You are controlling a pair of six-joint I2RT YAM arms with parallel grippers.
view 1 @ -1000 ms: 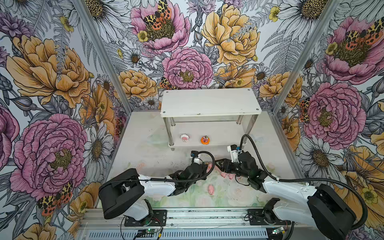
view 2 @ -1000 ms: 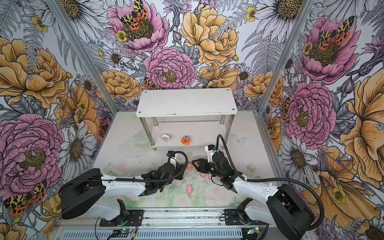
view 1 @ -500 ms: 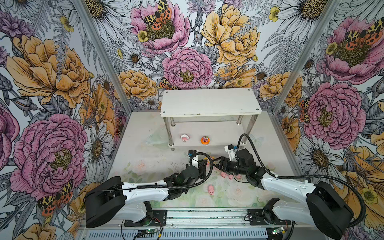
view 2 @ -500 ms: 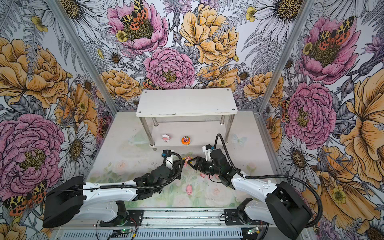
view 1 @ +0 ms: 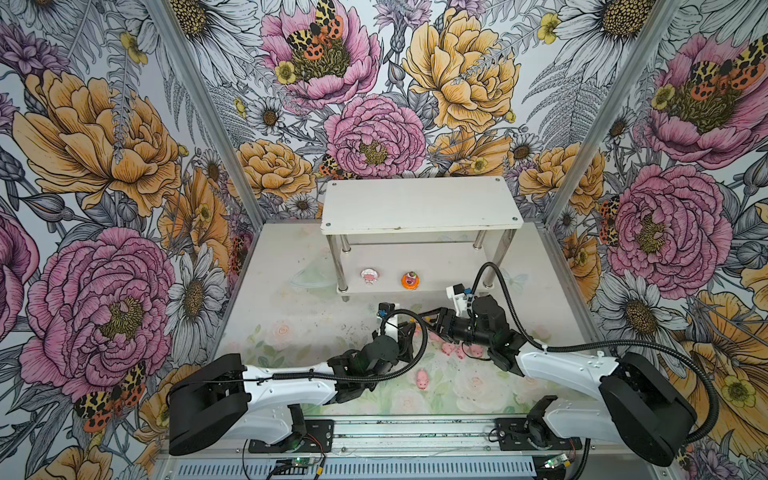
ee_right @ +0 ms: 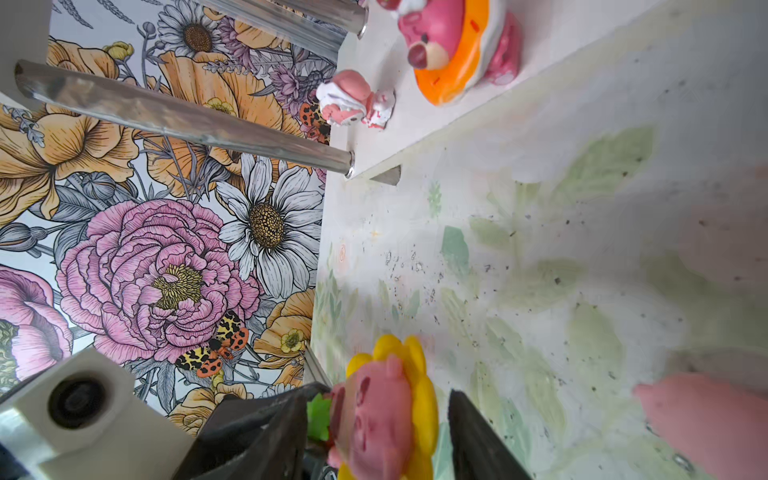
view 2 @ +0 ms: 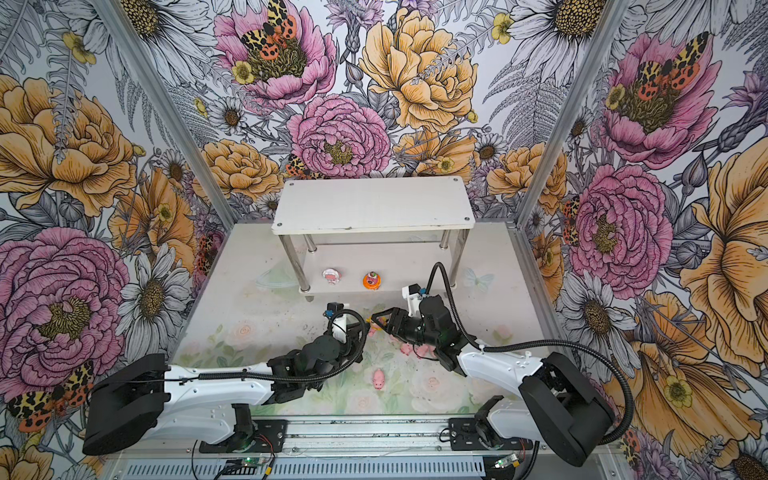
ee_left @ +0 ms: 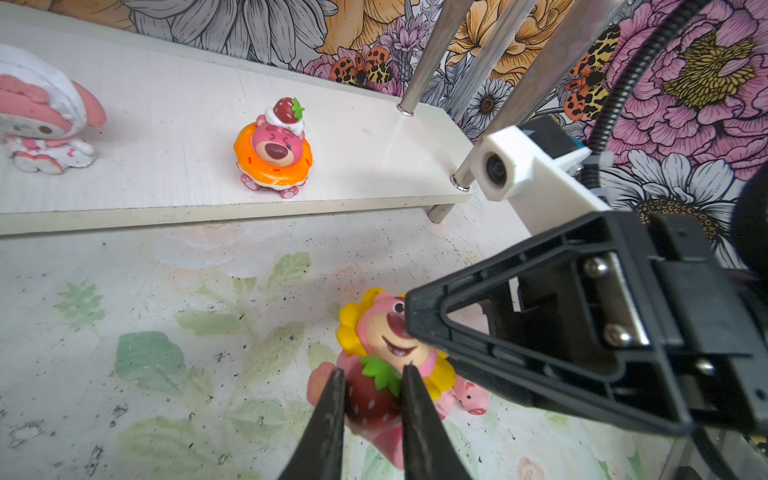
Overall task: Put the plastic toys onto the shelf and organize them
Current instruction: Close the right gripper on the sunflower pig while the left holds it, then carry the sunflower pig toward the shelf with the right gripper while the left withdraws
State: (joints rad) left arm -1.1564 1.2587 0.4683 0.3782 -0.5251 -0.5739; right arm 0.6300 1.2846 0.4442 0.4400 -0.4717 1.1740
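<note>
The left claw (ee_left: 372, 374) is clenched on the yellow-rimmed toy (ee_left: 386, 328) — at 6 o'clock of the orange-rimmed toy (view 1: 409, 280) on the lower tier of the shelf (view 1: 419, 203). The right claw (ee_right: 384, 395) straddles the same toy, released, jaws apart — over the desk (view 1: 299, 324).

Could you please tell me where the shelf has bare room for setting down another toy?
The top tier is entirely bare. On the lower tier, the stretch between the orange-rimmed toy and the right front leg is free. Tighter: the left part, around the white-rimmed toy.
</note>
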